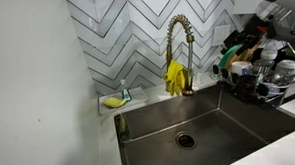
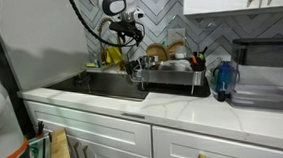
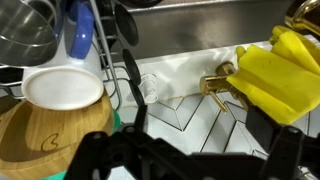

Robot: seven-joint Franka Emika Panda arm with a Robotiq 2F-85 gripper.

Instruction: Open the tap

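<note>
Meanwhile, gripper (image 3: 190, 150) hovers over dish rack (image 1: 258, 80), jaws spread wide, nothing held. Tap (image 1: 190, 63) stands upright behind sink (image 1: 154, 117), yellow gloves (image 1: 174, 79) draped across it. Wrist view: tap ahead, right of centre, well apart.

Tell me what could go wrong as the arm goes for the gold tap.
The yellow gloves hang on the tap, so the open gripper might snag them instead of gripping the tap itself. The crowded dish rack stands close beside the tap; the gripper could bump it on its approach.
</note>
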